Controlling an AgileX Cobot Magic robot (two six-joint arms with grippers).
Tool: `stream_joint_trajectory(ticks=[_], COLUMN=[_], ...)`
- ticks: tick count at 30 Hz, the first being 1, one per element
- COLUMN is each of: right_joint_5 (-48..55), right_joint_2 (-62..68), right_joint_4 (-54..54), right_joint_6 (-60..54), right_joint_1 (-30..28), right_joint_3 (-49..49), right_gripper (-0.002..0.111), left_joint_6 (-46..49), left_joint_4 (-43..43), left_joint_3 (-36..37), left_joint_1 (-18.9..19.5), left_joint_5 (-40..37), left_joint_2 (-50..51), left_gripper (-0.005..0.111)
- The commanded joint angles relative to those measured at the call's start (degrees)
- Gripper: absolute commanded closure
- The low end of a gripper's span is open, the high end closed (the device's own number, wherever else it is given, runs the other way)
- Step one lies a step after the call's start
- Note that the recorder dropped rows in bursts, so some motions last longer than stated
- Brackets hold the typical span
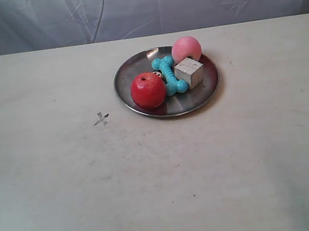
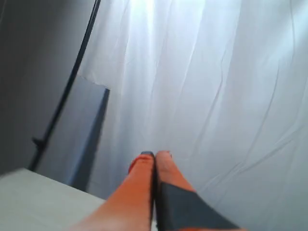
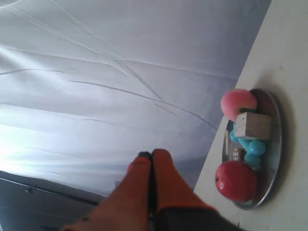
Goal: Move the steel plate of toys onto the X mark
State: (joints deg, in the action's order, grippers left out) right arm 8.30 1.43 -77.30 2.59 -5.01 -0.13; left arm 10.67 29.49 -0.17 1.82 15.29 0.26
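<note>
Plate [image 1: 199, 95] w/ toys [image 1: 167, 74] sits nr counter's back edge, X mark [image 1: 101, 119] nearby. Left gripper [image 2: 155, 155] & right gripper [image 3: 149, 154] closed, empty. Risk: tilted lift or jerky slide rolls toys off.

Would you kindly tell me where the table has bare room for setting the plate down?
Bare table surrounds the X mark, left of the steel plate in the exterior view, and fills the wide near stretch below both. The strip right of the plate is bare too. Only the plate is crowded: red ball, pink ball, turquoise bone, wooden cube.
</note>
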Motion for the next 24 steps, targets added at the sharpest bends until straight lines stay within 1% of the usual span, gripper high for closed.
stream_joint_trajectory(ticks=[1,3,6,8,10,12,14,15,17,18,19,20,21,22,23,24], right_joint_5=[4.38,7.45,9.88,11.7,14.11,15.43,13.96,11.84,7.55,5.31,3.82,0.29,-1.82,-3.27,-2.26,0.6], right_joint_2=[-0.18,-0.18,-0.18,-0.18,-0.18,-0.18,-0.18,-0.18,-0.07,0.24,1.06,4.41,7.45,12.65,17.38,24.56], right_joint_4=[-4.76,-5.34,-5.75,-10.7,-22.36,-22.65,-22.65,-22.65,-22.65,-22.2,-21.89,-21.56,-21.56,-21.45,-20.69,-17.21], right_joint_6=[0.01,0.01,0.01,0.15,-0.38,-3.08,-6.59,-11.81,-29.45,-39.13,-45.51,-57.31,-61.0,-64.09,-67.41,-70.44], right_joint_1=[-0.3,-0.2,-0.2,-0.2,-0.2,-0.35,-0.35,-0.35,-0.35,-0.35,-0.35,-0.35,-0.15,0.0,0.0,0.0], right_joint_3=[-0.1,-0.78,-1.01,-1.29,-2.29,-5.38,-9.31,-11.74,-16.52,-18.59,-20.05,-23.04,-24.55,-26.48,-28.33,-30.67], right_gripper=[0.108,0.108,0.108,0.108,0.108,0.108,0.108,0.108,0.108,0.108,0.108,0.108,0.108,0.108,0.108,0.108], left_joint_6=[-19.59,-23.79,-25.32,-25.02,-25.12,-25.12,-25.25,-25.25,-25.25,-25.25,-25.25,-25.25,-25.25,-25.25,-25.25,-23.94], left_joint_4=[1.39,1.39,1.29,-3.5,-10.23,-12.31,-12.45,-12.45,-14.18,-16.31,-18.8,-24.4,-29.11,-32.01,-33.66,-35.44], left_joint_3=[0.17,0.06,-1.78,-2.62,-3.4,-4.0,-4.09,-4.47,-6.85,-8.97,-11.74,-17.79,-23.1,-28.48,-33.68,-39.06], left_joint_1=[-0.34,-0.34,-1.85,-3.74,-5.91,-7.59,-8.47,-8.78,-8.86,-8.86,-8.86,-8.86,-8.86,-8.86,-8.86,-8.86], left_joint_5=[2.23,0.39,-2.54,-3.03,-4.21,-4.88,-1.62,1.09,5.54,6.99,7.45,7.72,7.72,7.42,6.18,3.19], left_joint_2=[-0.26,-0.26,-0.26,-0.26,-0.26,-0.26,-0.26,-0.26,1.72,3.45,5.65,11.07,15.28,19.88,24.9,30.24], left_gripper=[0.107,0.107,0.107,0.107,0.107,0.107,0.107,0.107,0.107,0.107,0.107,0.107,0.107,0.107,0.107,0.107])
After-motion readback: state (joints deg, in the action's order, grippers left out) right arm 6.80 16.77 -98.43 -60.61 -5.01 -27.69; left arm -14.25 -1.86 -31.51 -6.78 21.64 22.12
